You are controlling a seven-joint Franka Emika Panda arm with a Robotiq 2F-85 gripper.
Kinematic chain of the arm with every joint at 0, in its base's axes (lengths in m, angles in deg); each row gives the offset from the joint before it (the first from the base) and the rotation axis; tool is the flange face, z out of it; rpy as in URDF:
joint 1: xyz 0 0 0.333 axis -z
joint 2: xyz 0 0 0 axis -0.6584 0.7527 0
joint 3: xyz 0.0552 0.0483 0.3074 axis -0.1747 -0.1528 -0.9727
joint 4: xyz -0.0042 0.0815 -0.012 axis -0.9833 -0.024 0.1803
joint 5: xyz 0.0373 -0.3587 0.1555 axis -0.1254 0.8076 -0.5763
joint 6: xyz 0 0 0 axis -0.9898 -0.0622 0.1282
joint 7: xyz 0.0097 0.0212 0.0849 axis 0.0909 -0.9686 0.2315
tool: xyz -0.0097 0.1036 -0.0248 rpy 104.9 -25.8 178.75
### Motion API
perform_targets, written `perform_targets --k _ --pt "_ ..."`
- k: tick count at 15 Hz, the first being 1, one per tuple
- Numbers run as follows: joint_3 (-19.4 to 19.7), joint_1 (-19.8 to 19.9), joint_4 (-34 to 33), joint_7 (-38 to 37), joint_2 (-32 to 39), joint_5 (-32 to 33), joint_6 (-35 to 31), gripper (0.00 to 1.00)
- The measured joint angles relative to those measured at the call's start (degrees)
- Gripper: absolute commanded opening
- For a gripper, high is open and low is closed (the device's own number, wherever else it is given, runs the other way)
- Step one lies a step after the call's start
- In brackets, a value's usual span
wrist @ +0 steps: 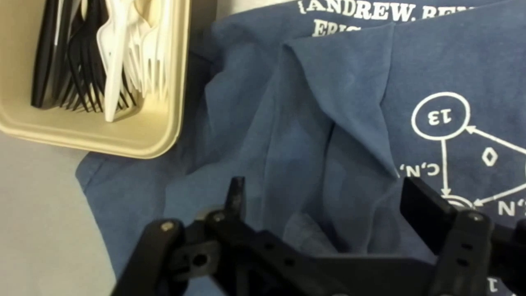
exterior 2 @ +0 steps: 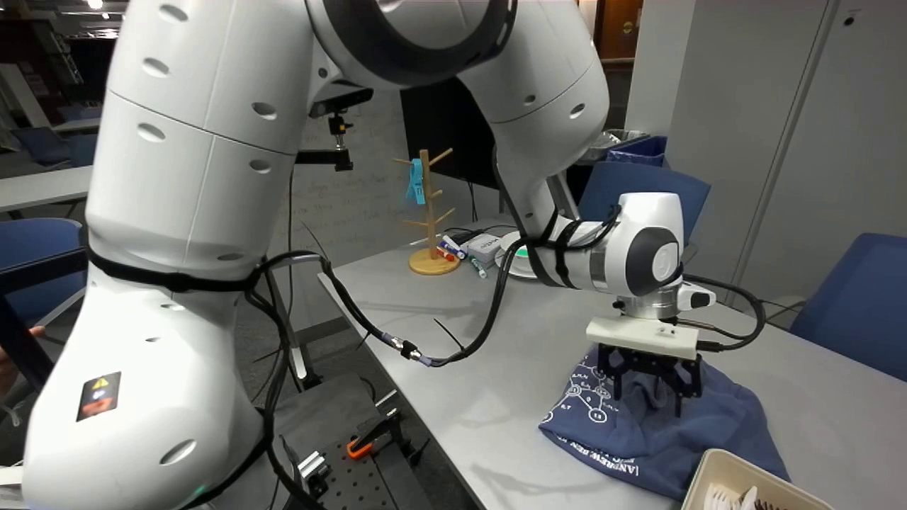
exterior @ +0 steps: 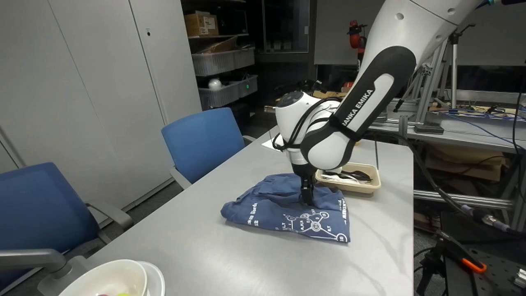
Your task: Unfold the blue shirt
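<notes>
The blue shirt (exterior: 263, 205) lies bunched and folded on the table, its white print partly showing on the side away from the beige tray. In the wrist view, loose folds of the shirt (wrist: 300, 123) run between the fingers, with a raised flap beside the printed diagram. My gripper (wrist: 324, 183) points down over the middle of the cloth, jaws wide apart, and no fold is pinched. In both exterior views the gripper (exterior: 307, 199) is low, at the height of the cloth; whether the fingertips (exterior 2: 678, 407) touch it I cannot tell.
A beige tray (wrist: 178, 102) of plastic cutlery stands against the shirt's edge, covering part of it in the wrist view. A white bowl (exterior: 111, 277) sits at the table's near end. A wooden stand (exterior 2: 429, 212) is farther off. Blue chairs (exterior: 203, 142) line one side.
</notes>
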Motion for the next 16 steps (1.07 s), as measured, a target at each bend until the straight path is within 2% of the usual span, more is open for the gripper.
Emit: perform_targets --k 2,3,4,6,7,8,12,16 --pt "-0.2 0.5 -1.3 1.5 0.8 -0.7 0.0 0.73" --pt "-0.6 0.9 -1.9 2.3 1.2 -1.3 0.0 0.62" --pt "-1.0 1.3 -2.5 3.4 1.6 -2.2 0.0 0.56" --pt "-2.0 2.0 -3.9 5.8 2.5 -4.2 0.0 0.51" --pt "-2.7 2.4 -4.5 6.9 3.0 -5.2 0.0 0.36" --pt "-3.2 2.8 -5.1 7.9 3.5 -6.1 0.0 0.27" --pt "-4.6 3.9 -6.7 10.4 5.0 -7.7 0.0 0.0" --pt "-4.8 4.3 -7.4 11.1 5.4 -7.7 0.0 0.01"
